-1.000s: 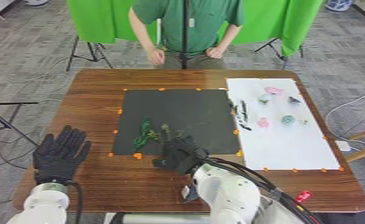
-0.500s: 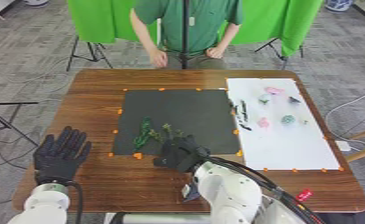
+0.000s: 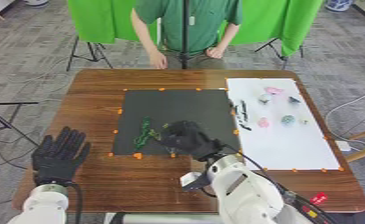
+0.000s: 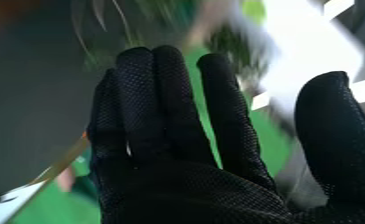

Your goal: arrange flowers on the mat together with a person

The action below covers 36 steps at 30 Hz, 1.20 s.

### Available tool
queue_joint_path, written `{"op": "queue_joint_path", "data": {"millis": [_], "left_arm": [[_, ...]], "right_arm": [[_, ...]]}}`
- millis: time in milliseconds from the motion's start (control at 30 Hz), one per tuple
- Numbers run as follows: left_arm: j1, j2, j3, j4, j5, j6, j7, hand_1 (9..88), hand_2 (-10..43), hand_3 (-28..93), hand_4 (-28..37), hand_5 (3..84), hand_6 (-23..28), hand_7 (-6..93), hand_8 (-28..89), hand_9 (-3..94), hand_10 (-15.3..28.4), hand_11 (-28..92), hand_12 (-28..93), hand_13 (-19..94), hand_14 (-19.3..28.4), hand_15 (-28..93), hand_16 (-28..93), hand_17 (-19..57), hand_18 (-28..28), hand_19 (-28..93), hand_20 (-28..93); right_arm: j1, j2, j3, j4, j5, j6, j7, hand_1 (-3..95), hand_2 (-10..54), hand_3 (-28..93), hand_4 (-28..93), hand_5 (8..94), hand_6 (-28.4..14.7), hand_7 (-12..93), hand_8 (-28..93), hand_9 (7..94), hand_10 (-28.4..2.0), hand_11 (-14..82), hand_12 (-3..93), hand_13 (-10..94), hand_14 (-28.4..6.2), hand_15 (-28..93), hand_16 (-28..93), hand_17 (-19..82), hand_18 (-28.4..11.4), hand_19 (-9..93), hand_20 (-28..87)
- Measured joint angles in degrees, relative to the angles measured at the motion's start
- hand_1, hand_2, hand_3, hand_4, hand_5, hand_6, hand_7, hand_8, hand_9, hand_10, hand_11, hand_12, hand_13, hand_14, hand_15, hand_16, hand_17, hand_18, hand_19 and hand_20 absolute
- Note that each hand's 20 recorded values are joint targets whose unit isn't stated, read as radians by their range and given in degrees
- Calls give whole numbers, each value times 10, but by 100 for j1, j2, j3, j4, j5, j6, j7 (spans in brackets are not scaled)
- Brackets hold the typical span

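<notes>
Head view: my right hand (image 3: 189,139) hangs over the near part of the black mat (image 3: 192,102), its arm coming in from the bottom edge. A dark green sprig (image 3: 144,134) lies lengthwise on the mat to the left of that hand, near it and apart from it. A lighter green sprig (image 3: 164,128) shows just beside the fingers, between them and the darker one; whether glove and greenery touch, I cannot tell.

Right wrist view: the fingers of my right hand (image 4: 192,192) stand straight, with narrow gaps among some of them, and the thumb is held well apart, the palm bare. Blurred greenery (image 4: 227,44) appears beyond the fingertips; which sprig it belongs to, I cannot tell.

At the left of the table (image 3: 98,187), my left hand (image 3: 59,156) is open, fingers extended and spread, well apart from both sprigs.

To the right of the mat, a white sheet (image 3: 294,150) bears small blooms, among them a pink flower (image 3: 273,90) toward its far end, a second pink bloom (image 3: 263,122) nearer, and a pale green rosette (image 3: 288,120) just beside that one. All three are well apart from my right hand. A dark leafy strip (image 3: 241,114) lies along the sheet's left side.
</notes>
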Motion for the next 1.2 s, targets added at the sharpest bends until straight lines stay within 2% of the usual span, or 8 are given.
{"op": "queue_joint_path", "data": {"millis": [200,333,600,833,1000,1067,1133,1200], "left_arm": [[65,-24,-97,-61,89,-4,55,293,157,771,-283,500,103,209,-120,435,162,290,84,333,174,454,-115,-66,165,452,111],[107,-23,-180,-97,108,-5,153,294,158,771,-283,500,103,209,-119,435,161,290,84,333,174,454,-115,-66,165,451,111],[208,-20,-268,-131,70,-33,293,293,158,770,-283,500,102,207,-120,435,161,284,82,332,175,453,-115,-66,165,450,111],[286,-30,-309,-149,38,-90,374,293,158,770,-283,499,103,206,-119,435,161,284,84,332,174,452,-114,-66,165,449,112],[329,-42,-365,-176,30,-93,417,294,158,769,-283,499,103,207,-118,435,162,284,85,333,173,452,-114,-66,165,450,113],[336,-51,-366,-177,27,-92,421,294,158,769,-283,499,102,206,-118,435,161,285,85,332,173,452,-114,-66,165,450,113],[343,-60,-365,-178,19,-91,423,295,160,767,-283,499,102,207,-118,435,162,286,85,333,174,452,-114,-66,165,450,113],[346,-66,-360,-178,15,-89,423,294,164,768,-283,499,102,208,-119,435,162,287,85,332,174,453,-114,-66,165,450,113]], "right_arm": [[-617,35,1850,-4,1694,-557,-1621,224,86,784,-282,455,-60,189,-128,416,-202,175,198,336,-178,298,177,63,-210,473,137],[-759,227,2698,-9,2703,-1156,-1538,226,80,787,-283,456,-60,191,-131,411,-204,142,181,329,-182,224,174,66,-204,434,119],[-1456,445,4102,-15,4763,631,-1318,221,69,785,-283,451,-58,178,-123,399,-201,107,172,319,-181,140,205,64,-194,389,109],[-2114,354,5317,70,6119,151,-1485,233,72,779,-282,476,-52,190,-124,421,-197,118,176,340,-179,148,218,65,-196,394,117],[-2327,338,5485,59,7039,554,-1526,299,8,786,-281,533,-20,402,-185,483,-168,190,192,388,-154,208,208,77,-193,417,130],[-2391,291,5577,35,7032,741,-1507,386,-79,686,-282,530,-9,432,-204,486,-158,196,190,394,-142,213,204,82,-188,418,128],[-2440,230,5670,29,7047,852,-1519,565,-80,282,-213,527,1,407,-185,488,-141,171,202,401,-127,175,241,109,-162,346,157],[-2485,163,5781,31,7196,843,-1551,735,-61,-211,-195,535,19,331,-128,497,-115,105,241,397,-99,133,317,175,-112,128,292]]}}
